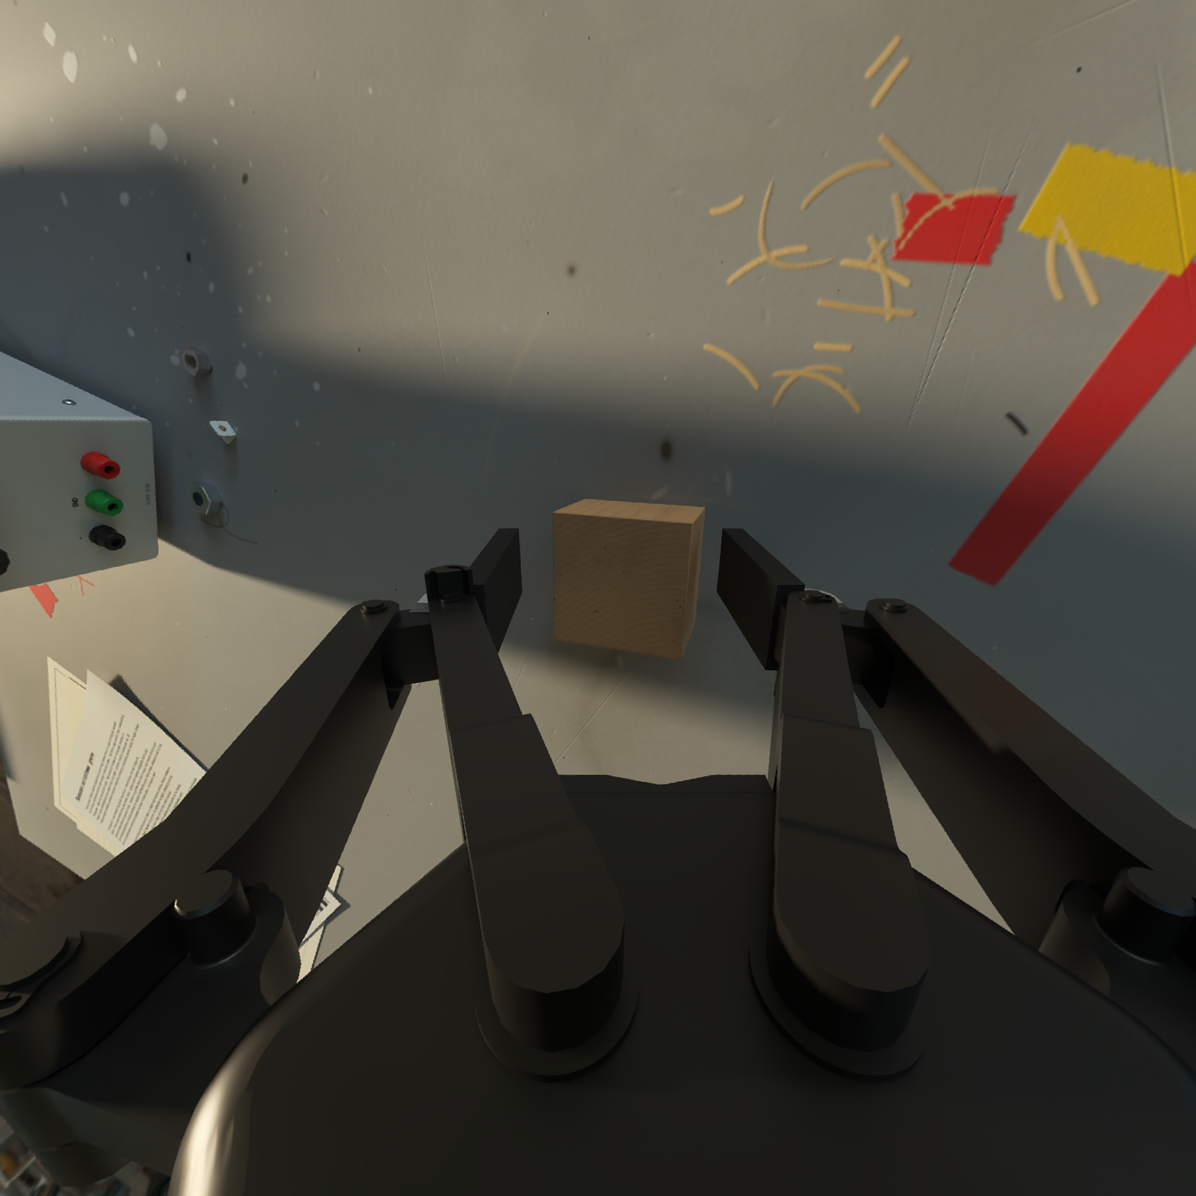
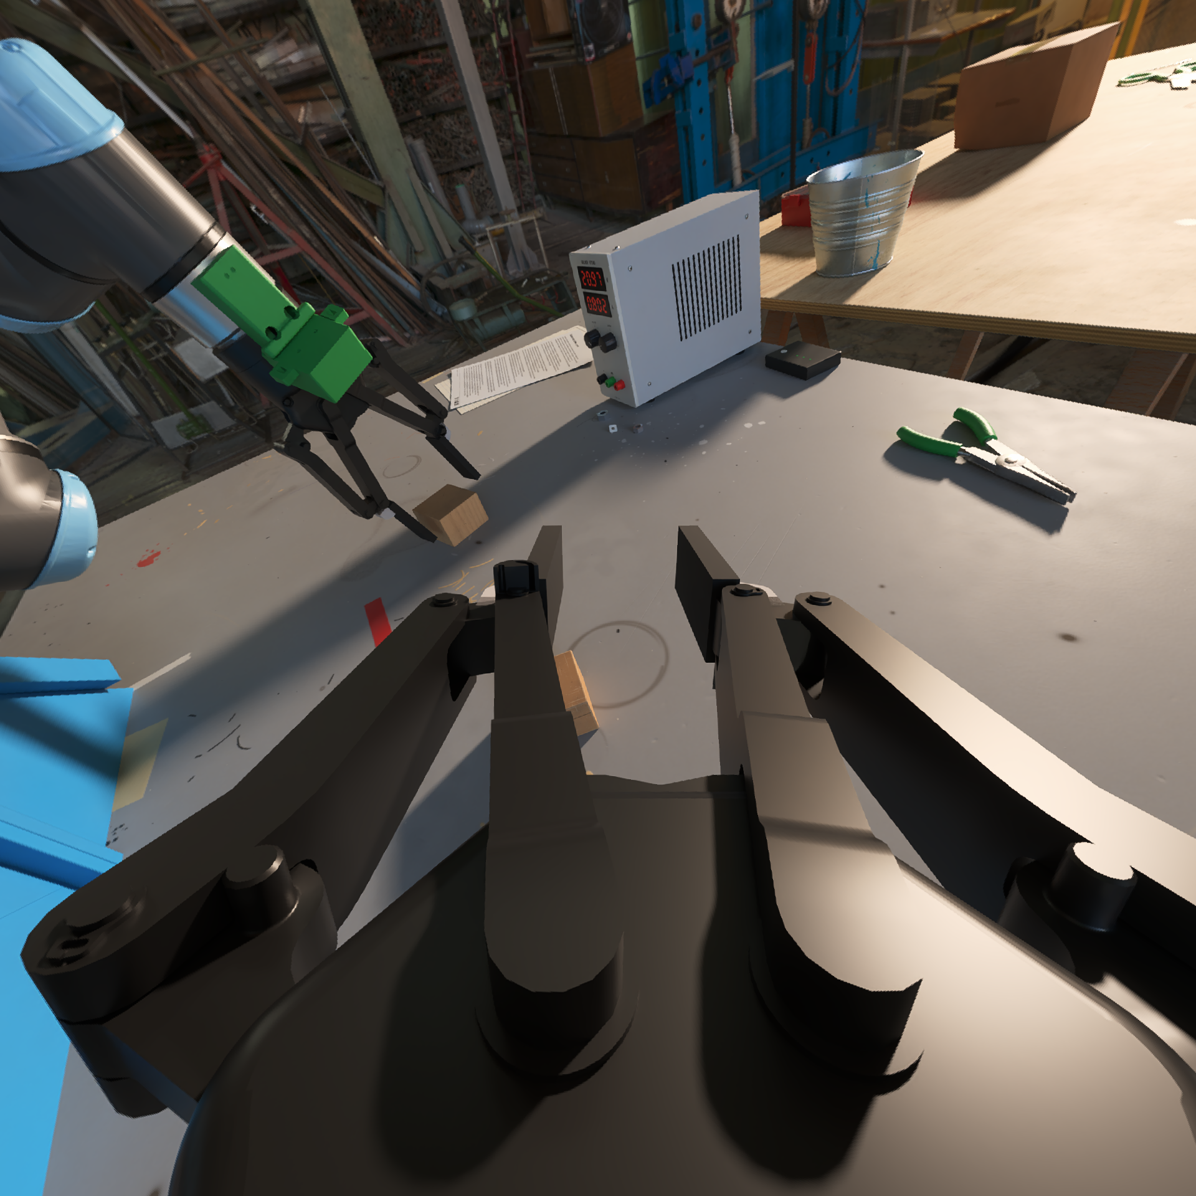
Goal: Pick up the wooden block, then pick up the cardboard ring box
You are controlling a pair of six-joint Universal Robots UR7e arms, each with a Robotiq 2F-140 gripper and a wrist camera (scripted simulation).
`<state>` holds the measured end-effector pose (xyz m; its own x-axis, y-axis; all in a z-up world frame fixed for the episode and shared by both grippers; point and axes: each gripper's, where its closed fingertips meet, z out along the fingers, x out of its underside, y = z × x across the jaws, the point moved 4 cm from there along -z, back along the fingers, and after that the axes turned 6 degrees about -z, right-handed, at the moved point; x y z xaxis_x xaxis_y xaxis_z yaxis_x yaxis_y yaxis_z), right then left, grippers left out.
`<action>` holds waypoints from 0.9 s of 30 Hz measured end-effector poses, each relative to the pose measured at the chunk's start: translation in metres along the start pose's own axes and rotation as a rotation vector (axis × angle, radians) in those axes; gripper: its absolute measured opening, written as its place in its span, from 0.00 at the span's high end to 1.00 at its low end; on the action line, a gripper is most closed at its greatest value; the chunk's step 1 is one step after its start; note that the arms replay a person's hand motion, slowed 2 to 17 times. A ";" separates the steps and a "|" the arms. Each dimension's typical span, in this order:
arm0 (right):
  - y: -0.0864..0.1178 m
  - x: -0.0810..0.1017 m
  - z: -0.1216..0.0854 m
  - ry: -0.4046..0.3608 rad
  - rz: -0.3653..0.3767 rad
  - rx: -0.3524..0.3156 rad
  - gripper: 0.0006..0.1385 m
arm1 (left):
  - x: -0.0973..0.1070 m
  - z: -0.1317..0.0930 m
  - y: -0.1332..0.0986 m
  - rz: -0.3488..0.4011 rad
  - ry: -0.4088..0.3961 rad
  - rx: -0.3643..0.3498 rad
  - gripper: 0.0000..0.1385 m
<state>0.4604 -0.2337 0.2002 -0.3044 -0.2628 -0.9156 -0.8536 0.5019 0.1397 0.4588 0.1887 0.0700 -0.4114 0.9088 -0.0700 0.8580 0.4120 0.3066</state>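
Observation:
The wooden block [image 1: 624, 576] is a light cube standing on the grey table [image 1: 582, 259]. My left gripper [image 1: 621, 563] is open and straddles it, one finger on each side with a small gap to each face. The right wrist view shows the same block [image 2: 453, 514] between the left gripper's fingers [image 2: 448, 503]. The cardboard ring box [image 2: 575, 696] lies on the table, mostly hidden behind my right gripper's left finger. My right gripper [image 2: 620, 550] is open and empty above the table, with the ring box below its left finger.
A white power supply [image 2: 673, 298] stands at the back, also at the left of the left wrist view [image 1: 71, 479], with papers [image 2: 518, 369] and a small black box [image 2: 802, 359] beside it. Green-handled pliers [image 2: 984, 453] lie right. A bucket [image 2: 861, 213] sits on a wooden bench.

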 end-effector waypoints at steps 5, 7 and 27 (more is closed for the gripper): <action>0.000 0.003 0.004 0.017 0.001 -0.005 0.66 | 0.001 0.005 0.000 0.010 0.026 -0.003 0.43; 0.000 0.005 0.006 0.028 0.003 -0.012 0.66 | 0.001 0.006 0.000 0.011 0.035 -0.004 0.44; 0.034 0.045 0.065 0.291 -0.194 -0.149 0.39 | 0.007 0.016 -0.002 0.022 0.116 0.006 0.54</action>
<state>0.4454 -0.1752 0.1396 -0.2201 -0.5749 -0.7880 -0.9526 0.3005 0.0469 0.4595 0.1950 0.0533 -0.4252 0.9039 0.0473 0.8689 0.3930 0.3011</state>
